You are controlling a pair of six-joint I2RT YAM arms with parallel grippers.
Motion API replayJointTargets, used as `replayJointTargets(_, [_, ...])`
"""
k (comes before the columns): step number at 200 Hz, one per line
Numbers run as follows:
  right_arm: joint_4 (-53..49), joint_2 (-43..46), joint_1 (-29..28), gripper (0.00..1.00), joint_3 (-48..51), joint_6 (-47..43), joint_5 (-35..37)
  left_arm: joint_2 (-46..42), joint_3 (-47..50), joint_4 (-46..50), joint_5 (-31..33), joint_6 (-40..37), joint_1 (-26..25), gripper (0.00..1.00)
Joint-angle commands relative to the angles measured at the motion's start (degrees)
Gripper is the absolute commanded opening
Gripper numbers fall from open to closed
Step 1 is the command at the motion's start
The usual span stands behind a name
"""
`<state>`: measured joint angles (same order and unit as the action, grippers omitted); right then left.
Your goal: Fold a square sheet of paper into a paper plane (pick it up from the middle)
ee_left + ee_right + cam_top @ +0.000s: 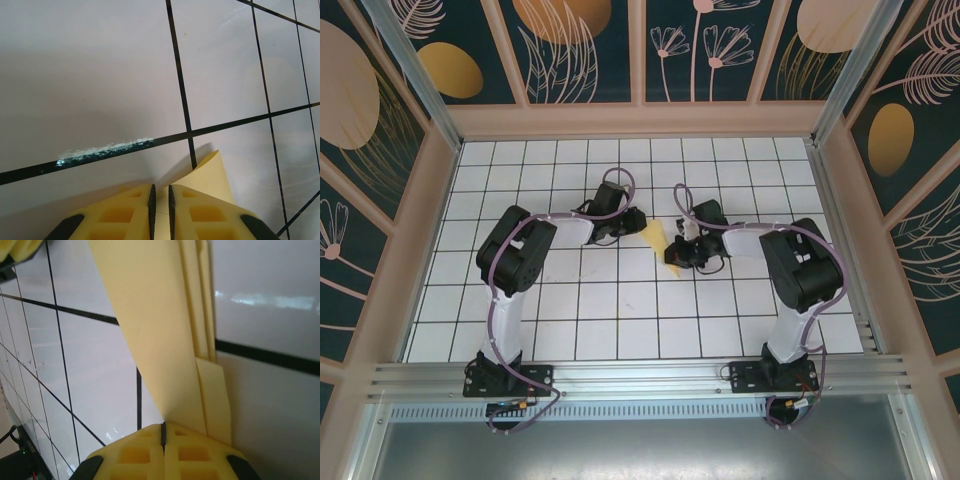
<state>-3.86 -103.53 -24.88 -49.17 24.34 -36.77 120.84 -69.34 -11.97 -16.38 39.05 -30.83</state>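
Right hand (163, 427) is clamped on the folded sheet of paper (150, 330), down at the desk's surface. Left hand (161, 188) is nearly together, but I cannot tell whether it grips. Any pull apart could tear the paper or undo its creases.

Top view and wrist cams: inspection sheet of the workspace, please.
Surface: white gridded table; scuff on one black line.
Job's things: folded yellow paper, spanning between the grippers.
Clutter: nothing seen.
Grippers: right gripper shut on paper; left gripper nearly shut with a narrow gap, paper beside its tip, grip unclear.
Cables: purple cables run along both arms; no snag seen.
Surroundings: floral panels, metal frame.
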Motion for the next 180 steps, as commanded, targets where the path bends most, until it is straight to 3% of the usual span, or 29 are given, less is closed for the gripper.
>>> replayJointTargets(1, [-6.24,1.32,0.87,0.07,2.68,-1.11,-0.71,4.56,0.46,6.37,4.64,-1.76,0.78,0.19])
replayJointTargets(180, [-9.35,9.61,2.29,0.08,9.96,-2.06,0.76,6.87,-2.02,12.52,7.68,-4.15,0.78,0.18])
